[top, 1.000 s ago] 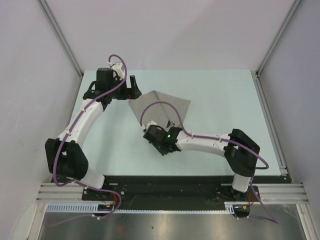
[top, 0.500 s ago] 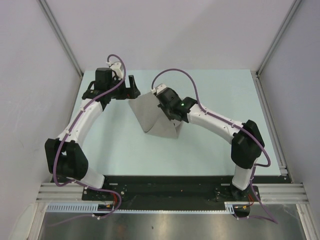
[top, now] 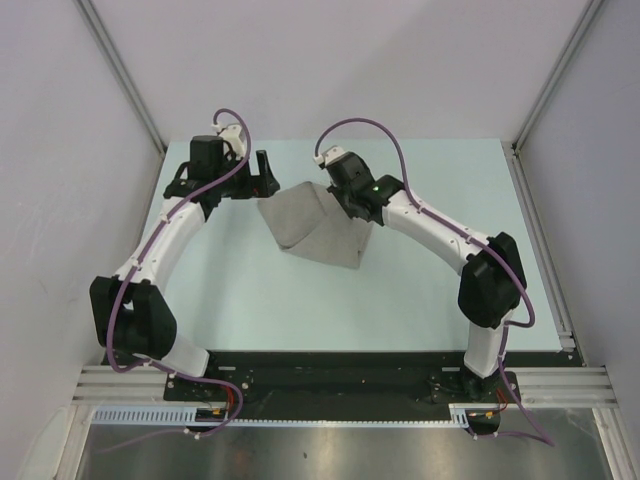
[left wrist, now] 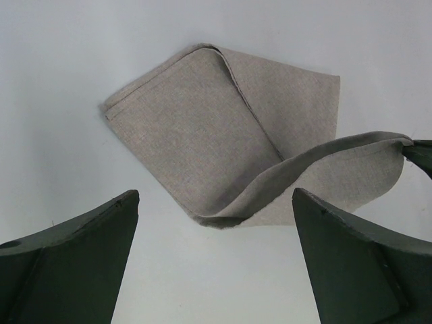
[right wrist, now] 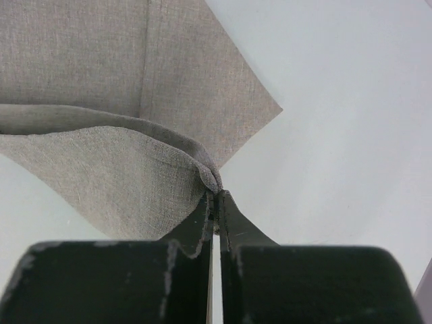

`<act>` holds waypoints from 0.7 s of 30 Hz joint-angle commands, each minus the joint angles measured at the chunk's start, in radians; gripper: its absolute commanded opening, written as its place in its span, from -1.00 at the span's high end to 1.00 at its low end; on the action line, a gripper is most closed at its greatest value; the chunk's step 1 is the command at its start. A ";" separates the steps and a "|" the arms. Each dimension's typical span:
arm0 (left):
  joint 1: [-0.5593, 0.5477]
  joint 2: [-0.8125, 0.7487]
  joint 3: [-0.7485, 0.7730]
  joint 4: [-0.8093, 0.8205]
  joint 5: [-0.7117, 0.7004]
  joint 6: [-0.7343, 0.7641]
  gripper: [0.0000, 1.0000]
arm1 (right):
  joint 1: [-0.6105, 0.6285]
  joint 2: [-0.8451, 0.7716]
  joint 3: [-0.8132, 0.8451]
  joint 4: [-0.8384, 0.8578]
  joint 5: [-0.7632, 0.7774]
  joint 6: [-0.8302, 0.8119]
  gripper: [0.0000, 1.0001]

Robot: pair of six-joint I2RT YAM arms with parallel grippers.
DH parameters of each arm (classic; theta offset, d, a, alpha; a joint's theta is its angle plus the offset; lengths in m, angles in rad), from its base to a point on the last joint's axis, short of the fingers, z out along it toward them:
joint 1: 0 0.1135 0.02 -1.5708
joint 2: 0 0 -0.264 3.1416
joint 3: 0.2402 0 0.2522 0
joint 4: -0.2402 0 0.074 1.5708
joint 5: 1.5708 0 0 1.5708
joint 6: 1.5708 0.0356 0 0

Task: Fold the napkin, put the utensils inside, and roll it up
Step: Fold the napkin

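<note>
Nearest, on the pale surface [top: 420, 280], find the napkin [top: 310, 235], partly folded, layers overlapping, lying toward the far half. Just beyond, note the right pincer [right wrist: 216, 199] clenched on one raised corner, holding a flap lifted over the flat layers. Farther off, see the left pincer [left wrist: 212, 209] released, spread wide, hovering beside the cloth and touching nothing. Expect soft, light, limp fabric, likely to sag and crease; best pinched at a corner or hem. No containers or utensils in sight.
</note>
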 commanded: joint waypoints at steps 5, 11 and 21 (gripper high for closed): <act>0.007 0.005 0.017 0.017 0.021 -0.017 -0.99 | 0.027 -0.036 0.100 -0.054 0.013 -0.006 1.00; 0.007 -0.004 0.018 0.017 0.028 -0.019 -0.99 | 0.063 -0.031 0.148 -0.105 0.026 0.003 1.00; 0.007 -0.022 0.018 0.019 0.035 -0.020 -0.99 | 0.093 -0.034 0.183 -0.154 0.086 0.038 1.00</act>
